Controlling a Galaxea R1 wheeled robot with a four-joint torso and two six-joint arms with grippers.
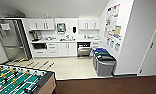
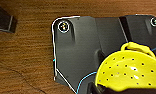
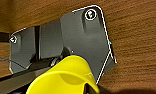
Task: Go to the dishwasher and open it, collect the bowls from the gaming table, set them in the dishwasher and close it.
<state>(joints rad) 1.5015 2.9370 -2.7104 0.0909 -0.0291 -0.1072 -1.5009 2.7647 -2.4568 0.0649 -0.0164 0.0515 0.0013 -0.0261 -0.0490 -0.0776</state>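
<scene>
Bowls ride with me: a yellow perforated bowl (image 2: 130, 70) at my left gripper, a plain yellow bowl (image 3: 66, 77) at my right gripper; whether either grips I cannot tell. I judge this the carrying step, and the dishwasher (image 1: 84, 48), door ajar, lies well ahead of both grippers across the floor (image 1: 71, 66).

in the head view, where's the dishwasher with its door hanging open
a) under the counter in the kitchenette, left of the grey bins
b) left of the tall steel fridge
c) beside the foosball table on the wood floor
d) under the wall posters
a: the dishwasher sits under the white counter with its steel door tipped out and dark inside showing, and the grey bins stand to its right.
</scene>
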